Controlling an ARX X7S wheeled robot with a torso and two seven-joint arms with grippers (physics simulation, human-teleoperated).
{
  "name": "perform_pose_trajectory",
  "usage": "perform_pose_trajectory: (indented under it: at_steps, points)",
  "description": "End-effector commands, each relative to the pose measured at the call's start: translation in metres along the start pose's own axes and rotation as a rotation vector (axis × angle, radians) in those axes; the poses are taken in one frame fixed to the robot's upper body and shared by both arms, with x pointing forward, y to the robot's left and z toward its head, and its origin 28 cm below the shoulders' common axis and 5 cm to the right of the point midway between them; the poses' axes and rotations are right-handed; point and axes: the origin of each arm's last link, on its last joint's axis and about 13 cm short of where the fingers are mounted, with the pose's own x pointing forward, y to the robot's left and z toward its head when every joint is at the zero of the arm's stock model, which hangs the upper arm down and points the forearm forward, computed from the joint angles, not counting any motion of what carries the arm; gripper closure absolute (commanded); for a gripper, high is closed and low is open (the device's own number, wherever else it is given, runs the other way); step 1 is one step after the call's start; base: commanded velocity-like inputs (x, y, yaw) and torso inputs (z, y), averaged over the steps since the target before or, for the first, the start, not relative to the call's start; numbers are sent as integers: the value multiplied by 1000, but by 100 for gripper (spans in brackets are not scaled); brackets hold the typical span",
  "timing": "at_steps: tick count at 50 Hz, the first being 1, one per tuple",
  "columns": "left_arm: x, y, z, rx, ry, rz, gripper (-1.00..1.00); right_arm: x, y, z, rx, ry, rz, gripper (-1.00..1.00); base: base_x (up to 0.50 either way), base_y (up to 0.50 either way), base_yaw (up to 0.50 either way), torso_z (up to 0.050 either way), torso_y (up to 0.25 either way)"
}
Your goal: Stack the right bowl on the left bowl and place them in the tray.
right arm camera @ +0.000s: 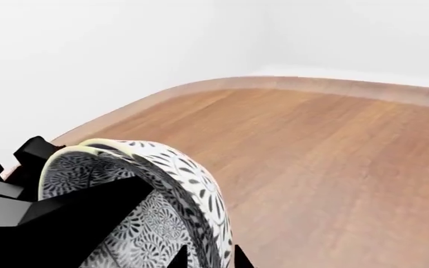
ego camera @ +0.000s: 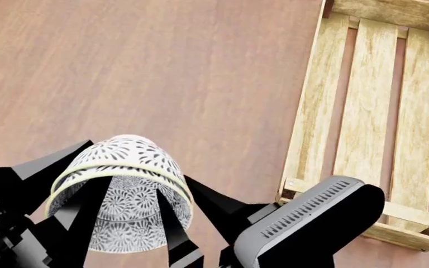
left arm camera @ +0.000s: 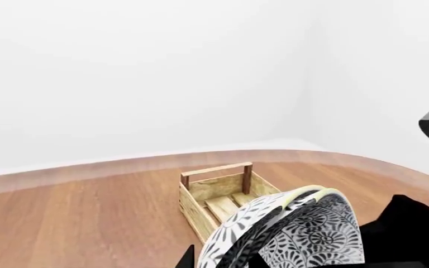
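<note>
Bowls [ego camera: 121, 190], nested and tilted, sit clamped in the left gripper [ego camera: 125, 223] above the table [ego camera: 125, 67], beside the tray [ego camera: 371, 111].

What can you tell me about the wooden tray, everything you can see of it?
The tray is a rectangular crate of pale, rough-grained wood with a slatted bottom, low plank sides and darker corner posts. It sits flat on the brown wooden table with nothing visible inside it. The stacked bowls are held beside it, not over it. Nothing touches it except the table.
</note>
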Motion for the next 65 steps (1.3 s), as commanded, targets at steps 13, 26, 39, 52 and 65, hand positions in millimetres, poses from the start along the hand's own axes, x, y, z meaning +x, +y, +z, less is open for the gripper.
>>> perform_pose_trajectory:
  at_steps: [13, 26, 39, 52, 65]
  points:
    - [6, 12, 3, -3, -67, 101, 100, 5, -2, -2, 38, -36, -1, 100, 0, 0, 0, 1, 1]
    - [4, 7, -5, 98, -15, 106, -100, 6, -2, -4, 41, -30, -33, 100, 0, 0, 0, 0, 1]
    - [3, 5, -9, 98, -8, 92, -100, 5, -2, -7, 57, -35, -41, 100, 0, 0, 0, 1, 1]
    - [0, -2, -13, 88, -6, 71, -100, 6, -9, -11, 74, -26, -85, 100, 0, 0, 0, 0, 1]
    - [-8, -9, -20, 72, -1, 62, -100, 14, -16, -8, 85, -27, -117, 100, 0, 0, 0, 1, 1]
